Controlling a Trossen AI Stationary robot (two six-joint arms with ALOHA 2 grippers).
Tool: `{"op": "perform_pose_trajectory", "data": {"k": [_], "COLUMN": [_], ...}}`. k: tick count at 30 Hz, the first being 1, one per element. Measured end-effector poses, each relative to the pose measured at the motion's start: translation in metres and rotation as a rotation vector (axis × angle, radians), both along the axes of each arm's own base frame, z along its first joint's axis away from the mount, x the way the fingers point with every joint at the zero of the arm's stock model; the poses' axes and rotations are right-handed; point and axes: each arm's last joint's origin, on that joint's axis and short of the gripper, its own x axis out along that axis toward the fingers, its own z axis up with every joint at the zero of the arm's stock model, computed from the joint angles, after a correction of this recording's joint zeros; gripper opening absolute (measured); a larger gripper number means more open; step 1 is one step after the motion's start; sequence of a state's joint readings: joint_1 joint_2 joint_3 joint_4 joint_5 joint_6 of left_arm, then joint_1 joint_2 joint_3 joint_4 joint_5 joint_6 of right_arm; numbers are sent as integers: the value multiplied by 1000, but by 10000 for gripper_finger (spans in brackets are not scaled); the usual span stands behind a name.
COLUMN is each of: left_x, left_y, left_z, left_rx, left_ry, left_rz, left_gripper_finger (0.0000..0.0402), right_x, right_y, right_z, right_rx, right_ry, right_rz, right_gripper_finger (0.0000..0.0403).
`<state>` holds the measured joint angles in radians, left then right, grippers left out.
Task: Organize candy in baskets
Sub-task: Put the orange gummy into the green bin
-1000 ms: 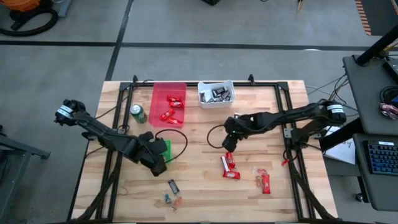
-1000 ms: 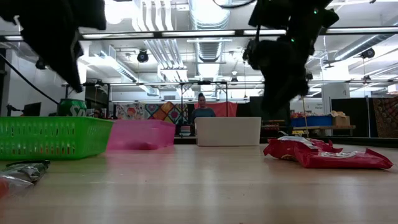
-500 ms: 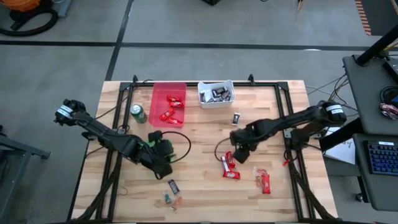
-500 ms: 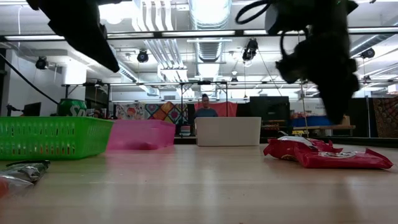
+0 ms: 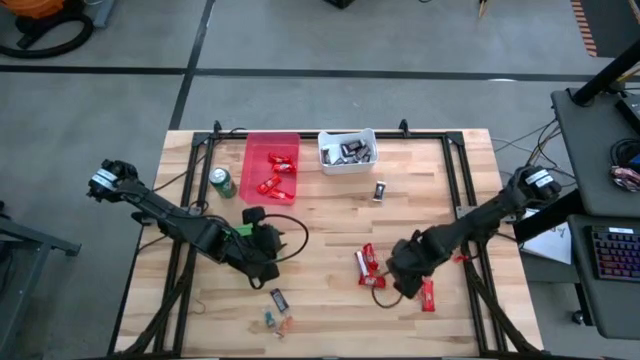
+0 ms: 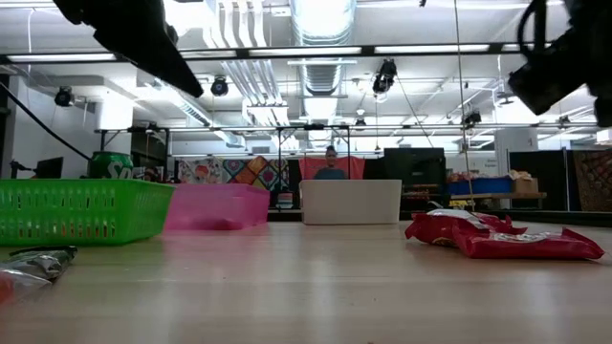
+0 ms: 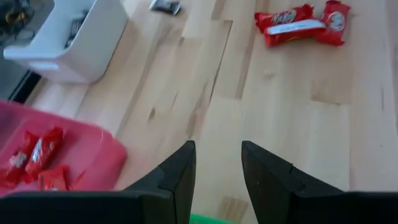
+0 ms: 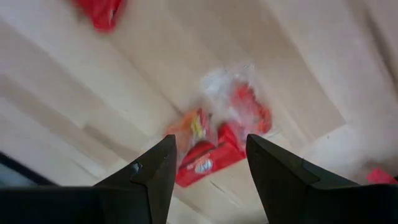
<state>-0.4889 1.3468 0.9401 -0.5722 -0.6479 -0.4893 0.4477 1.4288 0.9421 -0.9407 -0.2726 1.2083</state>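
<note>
Right gripper hovers over the candy – fingers apart, empty – left gripper likewise parted above the green basket.

My high cam looks straight down on the tabletop; low cam skims it level; both share the green basket.

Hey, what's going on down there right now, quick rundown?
Right gripper open, empty, above red candy. Left gripper open, empty, over green basket. One dark bar loose near white basket. Nothing blocking.
</note>
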Motion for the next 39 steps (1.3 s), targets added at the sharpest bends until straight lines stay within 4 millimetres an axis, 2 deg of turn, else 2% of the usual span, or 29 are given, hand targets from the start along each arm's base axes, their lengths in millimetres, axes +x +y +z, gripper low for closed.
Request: {"op": "perform_pose_trajectory", "data": {"k": [3, 6, 19, 24, 33, 39], "left_x": [3, 5, 8, 8, 9, 9], "left_y": [-1, -3, -4, -4, -4, -4], "left_z": [2, 4, 9, 10, 10, 10], "left_rx": [25, 43, 56, 47, 34, 33], "left_ry": [-17, -32, -50, -61, -75, -75], "left_rz": [-40, -71, -94, -90, -82, -82], "left_gripper_finger": [113, 113, 113, 113, 113, 113], "right_x": [-4, -5, 6, 8, 10, 10], "right_y": [8, 8, 10, 11, 8, 6], "right_z": [-1, -6, -50, -56, -55, -48], "right_rx": [-20, -88, -226, -246, -250, -275], "right_ry": [-17, -14, 88, 99, 69, 20], "right_rz": [47, 12, 136, 148, 170, 188], "right_gripper_finger": [187, 187, 180, 138, 24, 11]}}
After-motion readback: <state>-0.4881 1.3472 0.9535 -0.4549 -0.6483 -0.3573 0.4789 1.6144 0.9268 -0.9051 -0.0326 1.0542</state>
